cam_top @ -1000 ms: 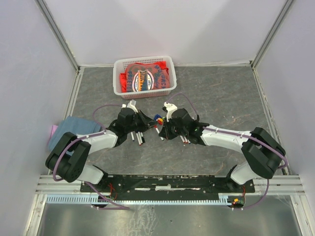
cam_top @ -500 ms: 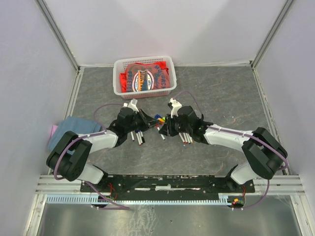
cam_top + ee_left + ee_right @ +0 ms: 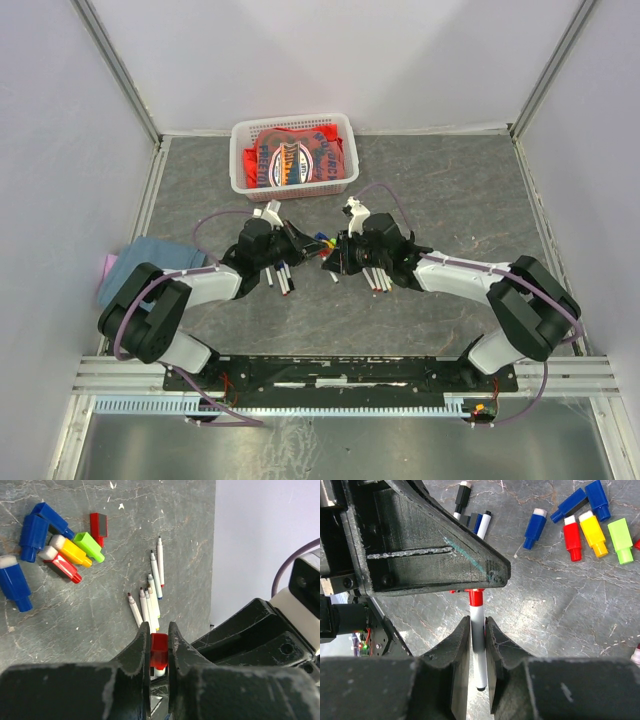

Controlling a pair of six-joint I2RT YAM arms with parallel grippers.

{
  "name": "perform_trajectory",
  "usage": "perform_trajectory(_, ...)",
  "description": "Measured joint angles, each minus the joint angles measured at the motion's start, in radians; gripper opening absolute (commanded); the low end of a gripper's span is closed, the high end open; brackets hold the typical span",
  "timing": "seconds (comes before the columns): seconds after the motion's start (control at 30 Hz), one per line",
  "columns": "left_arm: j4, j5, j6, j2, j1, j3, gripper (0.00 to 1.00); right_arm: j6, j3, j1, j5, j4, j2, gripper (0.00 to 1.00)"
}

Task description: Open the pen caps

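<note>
My right gripper point(image 3: 478, 620) is shut on the white barrel of a pen point(image 3: 479, 645) and holds it above the table. The pen's red cap point(image 3: 476, 598) runs under my left gripper. My left gripper point(image 3: 159, 627) is shut on that red cap point(image 3: 159, 650), with a bit of white barrel showing behind it. In the top view the two grippers point(image 3: 300, 243) point(image 3: 333, 256) meet tip to tip at mid-table. Loose caps in blue, red, yellow and green point(image 3: 65, 550) lie on the table, also in the right wrist view point(image 3: 592, 520).
Several uncapped white pens point(image 3: 150, 595) lie below the right gripper. Capped black and blue pens point(image 3: 470, 510) lie further off. More pens point(image 3: 380, 280) lie by the right wrist. A white basket point(image 3: 238, 160) with red packets stands at the back. A blue cloth point(image 3: 140, 262) lies at the left.
The two grippers have stayed together over the loose caps. The right wrist has shifted slightly back.
</note>
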Motion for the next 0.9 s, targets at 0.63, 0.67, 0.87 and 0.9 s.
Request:
perform_trajectory(0.63,-0.044,-0.033,-0.033,0.081,-0.018,0.062,0.03,-0.075,0.007,0.014,0.110,-0.069,0.015,0.01)
perform_trajectory(0.67,-0.064,-0.045,-0.034,0.090,-0.023,0.079,0.03,-0.089,0.014,0.023,0.142,-0.083,0.014,0.01)
perform_trajectory(0.87,-0.124,-0.081,-0.034,0.152,-0.048,0.167,0.03,-0.159,0.041,0.084,0.373,-0.147,0.012,0.01)
perform_trajectory(0.9,-0.130,-0.085,-0.034,0.159,-0.052,0.175,0.03,-0.167,0.041,0.091,0.401,-0.154,0.011,0.01)
